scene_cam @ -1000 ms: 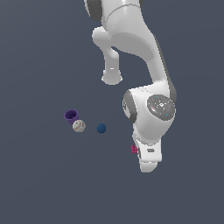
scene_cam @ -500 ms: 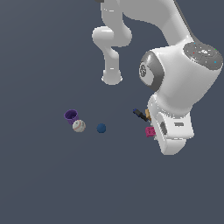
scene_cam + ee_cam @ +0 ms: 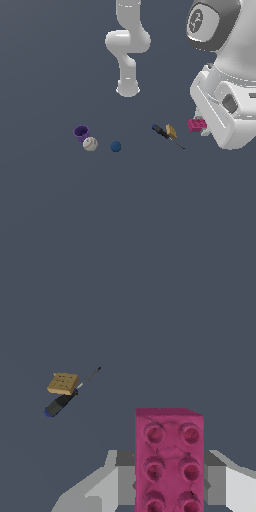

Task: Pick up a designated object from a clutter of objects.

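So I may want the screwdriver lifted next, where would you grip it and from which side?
Probably across the dark handle, coming straight down from above. The screwdriver lies flat on the floor, its handle is the thickest part and its thin shaft offers little to pinch. The tan block sits against it midway, so stay toward the blue-tipped end. The end effector currently holds the magenta brick.

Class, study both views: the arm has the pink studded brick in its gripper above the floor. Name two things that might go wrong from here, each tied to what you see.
1. The magenta brick juts well beyond the gripper, which seems to clamp only one end; it may pivot or slip out.
2. If dropped, it may land near the dark tool and tan block, which lie close by in the exterior view, and scatter them.
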Tool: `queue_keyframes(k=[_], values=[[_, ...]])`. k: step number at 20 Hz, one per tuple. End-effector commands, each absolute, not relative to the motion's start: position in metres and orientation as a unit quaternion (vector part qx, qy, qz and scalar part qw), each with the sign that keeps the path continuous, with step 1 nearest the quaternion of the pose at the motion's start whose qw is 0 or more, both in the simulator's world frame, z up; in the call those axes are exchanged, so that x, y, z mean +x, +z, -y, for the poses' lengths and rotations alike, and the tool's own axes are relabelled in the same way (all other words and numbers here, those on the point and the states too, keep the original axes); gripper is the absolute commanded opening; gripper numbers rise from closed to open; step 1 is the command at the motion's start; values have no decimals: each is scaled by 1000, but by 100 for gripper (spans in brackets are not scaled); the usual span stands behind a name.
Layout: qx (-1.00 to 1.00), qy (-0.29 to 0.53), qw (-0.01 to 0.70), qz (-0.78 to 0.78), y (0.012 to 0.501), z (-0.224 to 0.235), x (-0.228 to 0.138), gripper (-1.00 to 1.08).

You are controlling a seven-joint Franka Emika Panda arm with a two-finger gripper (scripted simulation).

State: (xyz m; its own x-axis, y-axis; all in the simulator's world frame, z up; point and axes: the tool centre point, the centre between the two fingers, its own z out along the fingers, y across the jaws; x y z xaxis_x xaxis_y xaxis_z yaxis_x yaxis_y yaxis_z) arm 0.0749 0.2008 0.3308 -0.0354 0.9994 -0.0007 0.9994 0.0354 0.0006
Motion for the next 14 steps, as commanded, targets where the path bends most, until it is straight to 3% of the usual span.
queue_keyframes(k=[1, 14], values=[[695, 0, 0, -719, 352, -208, 71, -100], [696, 0, 0, -718, 395, -224, 66, -100]])
